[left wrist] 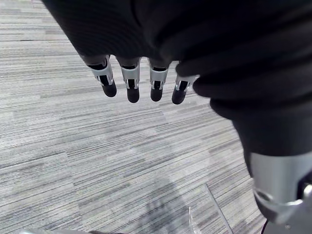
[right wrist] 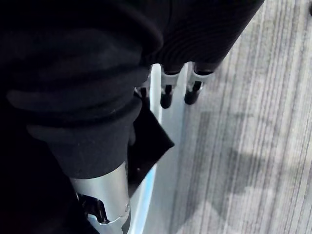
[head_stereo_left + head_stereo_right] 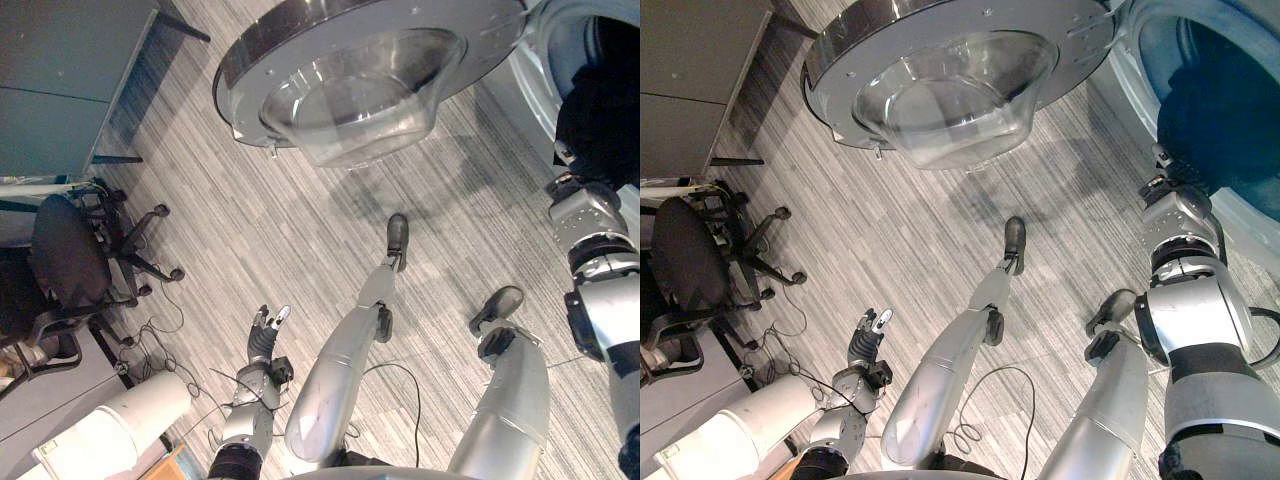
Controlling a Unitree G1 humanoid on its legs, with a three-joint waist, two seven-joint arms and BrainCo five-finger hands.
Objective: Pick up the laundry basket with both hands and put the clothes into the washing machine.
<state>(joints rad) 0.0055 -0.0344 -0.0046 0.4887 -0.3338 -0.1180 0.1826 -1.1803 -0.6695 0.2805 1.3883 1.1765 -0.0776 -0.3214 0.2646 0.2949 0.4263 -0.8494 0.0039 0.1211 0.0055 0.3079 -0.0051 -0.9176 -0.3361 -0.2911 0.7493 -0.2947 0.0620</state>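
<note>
The washing machine's round door (image 3: 370, 70) with its glass bowl hangs open at the top. Its drum (image 3: 1210, 100) at the upper right holds a dark heap of clothes (image 3: 1200, 110). My right hand (image 3: 1163, 172) is raised to the drum's rim, up against the dark cloth. In the right wrist view three fingers (image 2: 166, 97) point out straight at the white rim, with a dark flap of cloth (image 2: 148, 139) just beside them. My left hand (image 3: 266, 335) hangs low at the lower left over the carpet, its fingers (image 1: 131, 87) straight and holding nothing.
A black office chair (image 3: 70, 260) stands at the left beside a grey cabinet (image 3: 60, 80). A white cylinder (image 3: 110, 430) lies at the lower left corner. Striped grey carpet (image 3: 260, 210) lies under the open door.
</note>
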